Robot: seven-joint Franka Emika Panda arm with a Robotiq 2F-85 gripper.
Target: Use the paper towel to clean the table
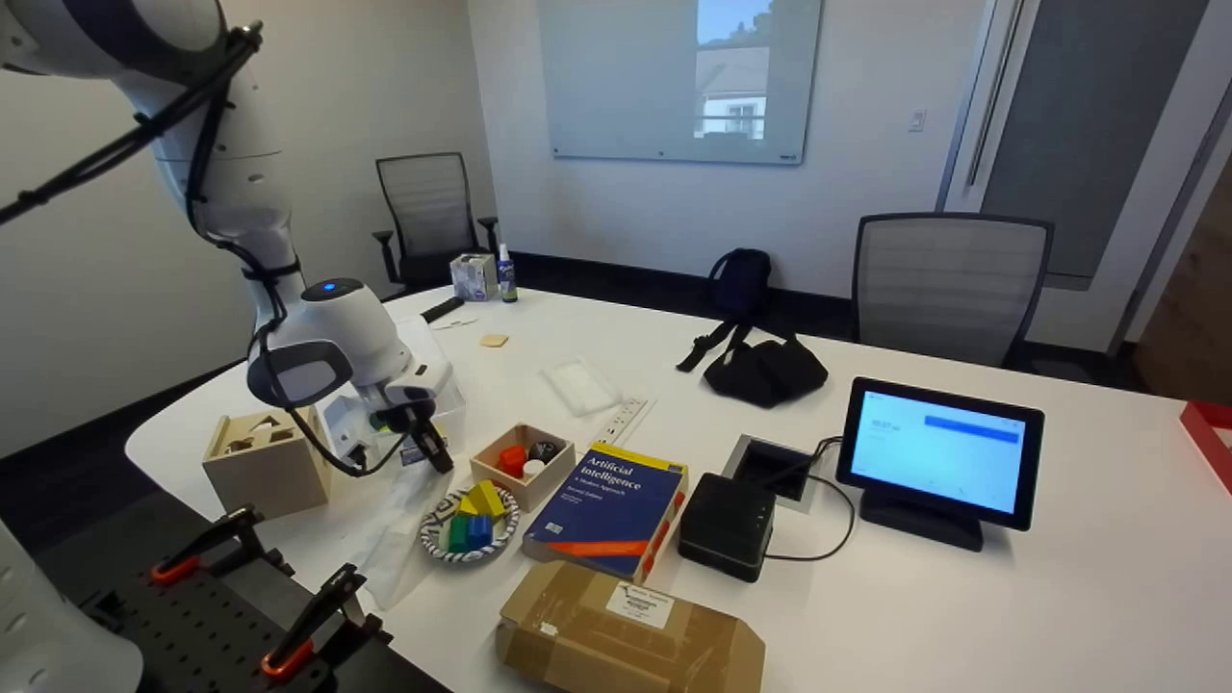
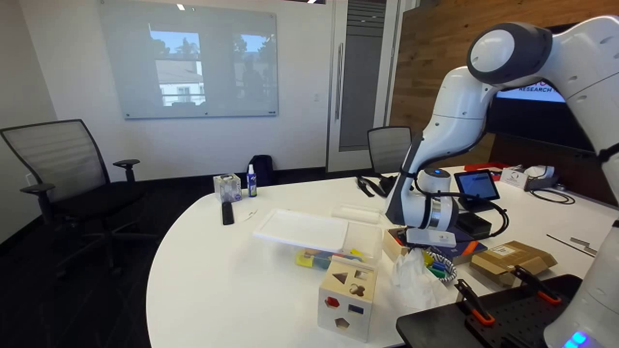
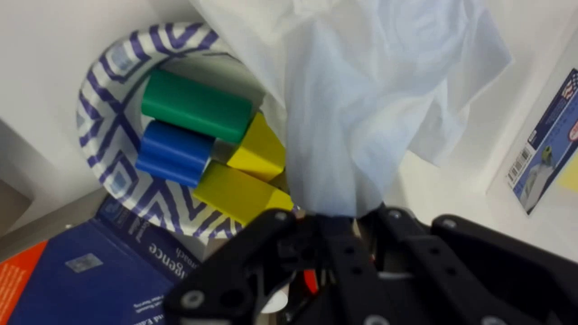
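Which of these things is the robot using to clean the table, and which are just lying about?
Part of the job:
paper towel, pinched in the tool
tool
white table, the surface to clean

Apparently just lying about:
patterned bowl with coloured blocks
blue book
cardboard box
wooden shape-sorter box
lit screen
spray bottle (contents unclear, possibly cleaner)

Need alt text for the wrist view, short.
A black gripper closed on a crumpled white paper towel, which fans out across the upper middle and hides part of a patterned bowl. The bowl holds a green block, a blue block and yellow blocks; a blue book shows at lower left.
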